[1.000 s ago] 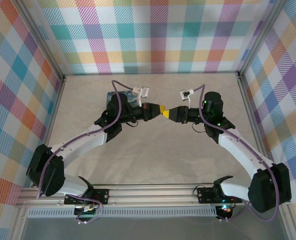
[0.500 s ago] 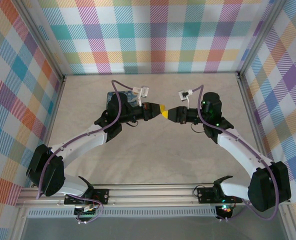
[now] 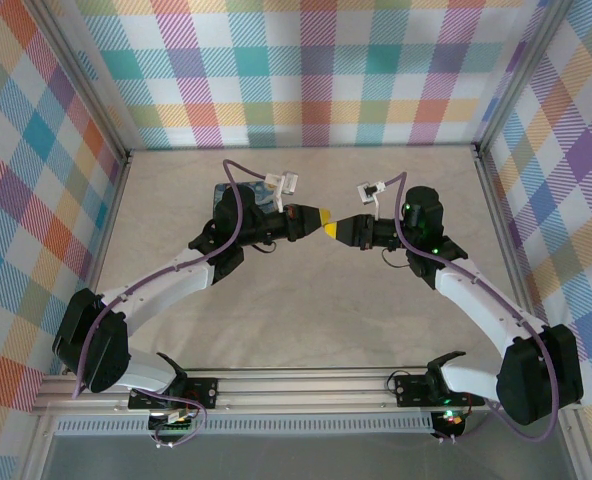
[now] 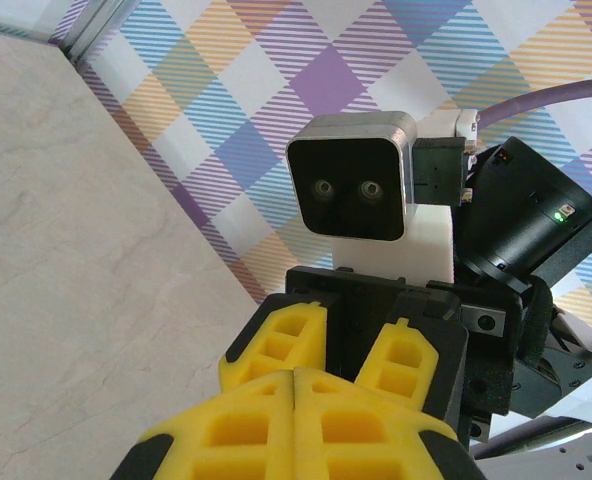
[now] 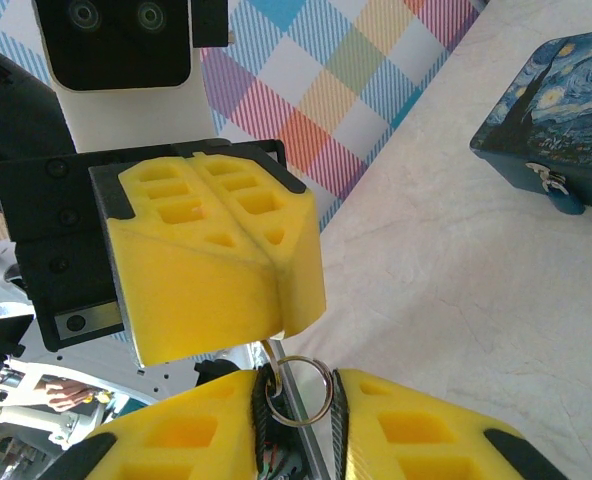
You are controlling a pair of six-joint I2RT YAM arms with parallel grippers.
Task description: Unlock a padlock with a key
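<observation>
The stiff, slippery key point(image 5: 273, 347) sits pinched in the left tool point(image 5: 276, 322), pads pressed together; its ring point(image 5: 298, 360) looks the surer hold. The right tool point(image 5: 298, 382) flanks that ring; whether it clamps, I cannot tell.

My tabletop point(image 3: 306, 310) is a pale, marbled beige surface. One thing lies on it: a dark blue tin point(image 5: 561, 100) with a swirly night-sky painting, flat, toward the far left side.

Starry-night tin point(image 5: 561, 100) on marble table point(image 5: 456, 300); plaid walls point(image 3: 306, 70).
</observation>
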